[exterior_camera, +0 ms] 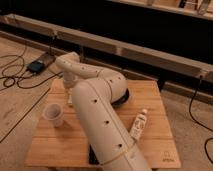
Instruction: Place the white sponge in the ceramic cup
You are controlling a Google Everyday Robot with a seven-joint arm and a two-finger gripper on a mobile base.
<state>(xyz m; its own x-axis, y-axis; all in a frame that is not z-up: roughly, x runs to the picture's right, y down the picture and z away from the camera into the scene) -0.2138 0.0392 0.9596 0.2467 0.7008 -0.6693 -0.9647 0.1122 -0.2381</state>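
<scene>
One smooth, tapered ceramic cup point(53, 114) sits at the left of the wooden plank worktop point(159, 107). The hand point(70, 96) hangs just above-right of it; open or closed, can't tell. Can't spot the white sponge. The fat glossy arm point(100, 122) covers part of a dark object point(124, 98).

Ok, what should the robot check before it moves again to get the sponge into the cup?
1. Ceramic cup upright, mouth facing up: ok.
2. Gripper above the cup: not ok; it hangs low over the table's left part, beyond the cup.
3. White sponge held: cannot tell; no sponge shows anywhere.
4. White bottle lying well away from the cup: ok.
5. Dark object away from the cup, partly behind the arm: ok.
</scene>
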